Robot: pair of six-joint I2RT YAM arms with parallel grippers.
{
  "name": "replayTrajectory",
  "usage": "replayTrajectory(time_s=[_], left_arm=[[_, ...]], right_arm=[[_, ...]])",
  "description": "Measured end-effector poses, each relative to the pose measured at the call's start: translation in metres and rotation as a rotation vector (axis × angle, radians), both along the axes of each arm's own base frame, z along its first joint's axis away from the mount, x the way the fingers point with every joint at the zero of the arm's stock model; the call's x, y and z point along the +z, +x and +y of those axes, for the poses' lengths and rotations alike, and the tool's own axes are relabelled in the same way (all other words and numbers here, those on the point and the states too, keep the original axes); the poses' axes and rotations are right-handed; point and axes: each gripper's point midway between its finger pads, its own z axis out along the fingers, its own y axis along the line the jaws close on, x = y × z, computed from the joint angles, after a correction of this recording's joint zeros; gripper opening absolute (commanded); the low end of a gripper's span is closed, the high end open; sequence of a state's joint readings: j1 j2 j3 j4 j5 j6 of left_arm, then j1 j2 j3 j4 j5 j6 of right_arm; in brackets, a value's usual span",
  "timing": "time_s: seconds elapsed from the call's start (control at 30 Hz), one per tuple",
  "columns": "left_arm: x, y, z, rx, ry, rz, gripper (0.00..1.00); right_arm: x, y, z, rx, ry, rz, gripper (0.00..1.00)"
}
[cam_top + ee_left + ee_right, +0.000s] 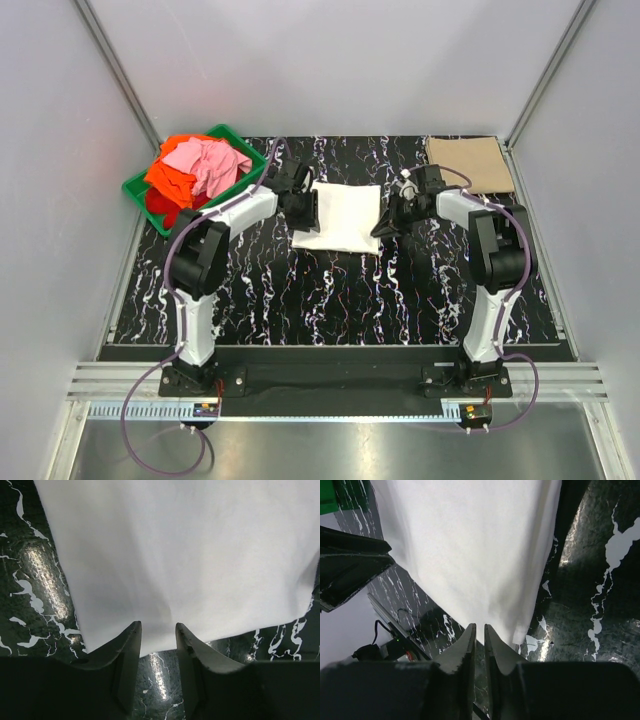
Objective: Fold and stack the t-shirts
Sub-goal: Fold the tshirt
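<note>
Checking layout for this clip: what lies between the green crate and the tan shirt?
In the top external view, the white t-shirt lies between green crate and tan shirt, flanked by both tools.

Probably a lab test cell: plain grey panel walls [330, 60], aluminium framing [115, 70], black marbled tabletop [330, 300].

Looked down from overhead, behind both bases; wrist views sat close, sharing the white t-shirt [337, 217] edges.

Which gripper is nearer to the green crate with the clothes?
Left. The left gripper is at the white t-shirt's left edge, just right of the green crate. The right gripper is at the shirt's far side, further away.
</note>
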State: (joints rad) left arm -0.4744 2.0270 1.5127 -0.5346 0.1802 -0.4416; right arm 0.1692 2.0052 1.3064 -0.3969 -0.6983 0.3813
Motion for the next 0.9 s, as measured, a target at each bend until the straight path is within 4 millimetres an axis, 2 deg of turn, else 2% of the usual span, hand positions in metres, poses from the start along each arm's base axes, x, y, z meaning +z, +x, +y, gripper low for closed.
replayTrajectory(time_s=[0.1, 0.2, 0.37, 0.5, 0.6, 0.7, 0.77, 0.9], left_arm=[[0.012, 0.000, -0.001, -0.002, -0.013, -0.019, 0.39], [0.020, -0.001, -0.001, -0.002, -0.022, -0.037, 0.39], [0.005, -0.013, 0.005, 0.007, -0.006, 0.005, 0.39], [-0.009, -0.027, 0.013, 0.020, 0.022, 0.059, 0.38], [-0.004, -0.030, 0.018, 0.028, 0.028, 0.063, 0.38], [0.024, -0.026, 0.024, 0.042, -0.008, 0.021, 0.38], [0.055, -0.020, 0.032, 0.054, -0.054, -0.039, 0.39], [0.119, -0.012, 0.050, 0.081, -0.134, -0.178, 0.39]], right_arm=[[0.000, -0.005, -0.001, 0.000, -0.001, -0.004, 0.22], [-0.010, -0.013, -0.004, -0.002, -0.014, 0.020, 0.20], [-0.025, -0.021, -0.007, -0.009, -0.033, 0.049, 0.18], [-0.024, -0.020, -0.007, -0.009, -0.033, 0.041, 0.18], [-0.016, -0.018, -0.005, -0.019, -0.024, 0.035, 0.15], [0.002, -0.006, 0.005, -0.021, -0.003, 0.001, 0.07], [0.020, 0.006, 0.018, -0.009, 0.024, -0.035, 0.04], [0.061, 0.035, 0.061, 0.053, 0.110, -0.137, 0.03]])
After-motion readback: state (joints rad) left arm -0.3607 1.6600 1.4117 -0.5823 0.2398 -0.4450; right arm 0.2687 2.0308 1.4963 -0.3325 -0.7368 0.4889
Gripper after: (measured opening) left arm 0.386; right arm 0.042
